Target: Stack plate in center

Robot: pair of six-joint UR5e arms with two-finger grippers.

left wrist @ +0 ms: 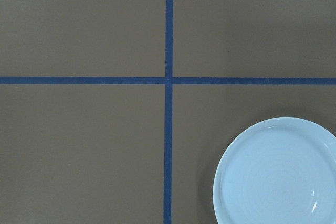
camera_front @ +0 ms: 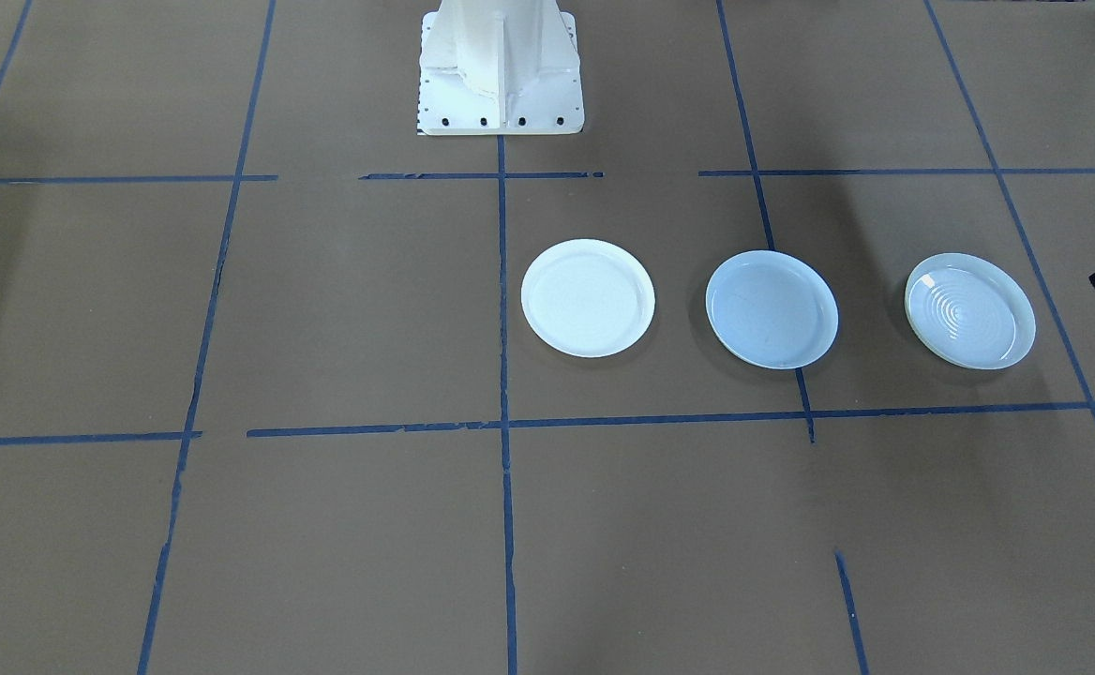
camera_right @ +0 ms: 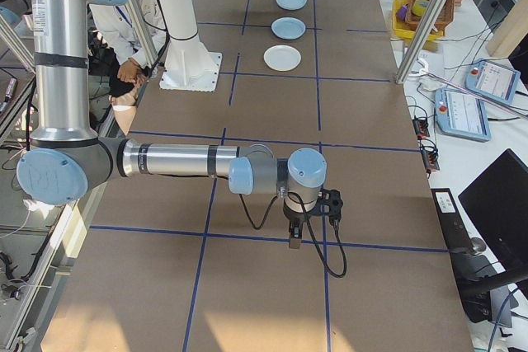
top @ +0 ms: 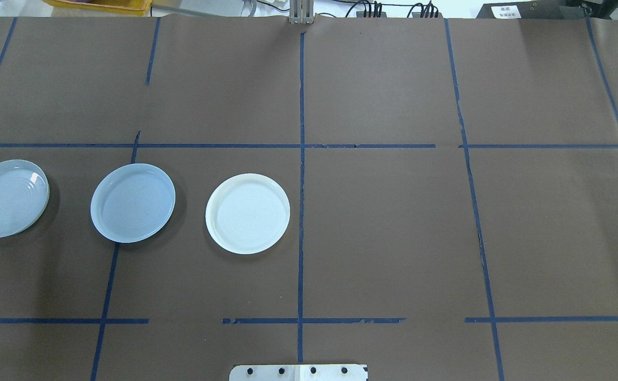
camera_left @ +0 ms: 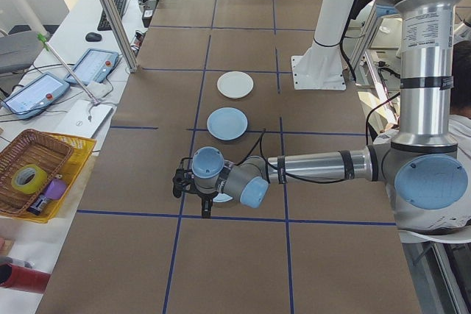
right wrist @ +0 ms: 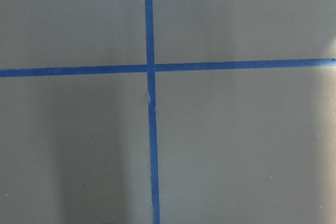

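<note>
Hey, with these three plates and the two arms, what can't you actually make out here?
- Left gripper: seen clearly only from the left side view, open or shut unclear.
- Right gripper: right side view only, same doubt.
- Ridged plate: cut by the overhead view's left edge; in the left side view the left arm covers most of it.
- Center plate: underside unseen.

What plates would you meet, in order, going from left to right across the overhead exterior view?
Ridged plate → smooth pale-blue plate → white plate. They lie apart in a row, none stacked.
</note>
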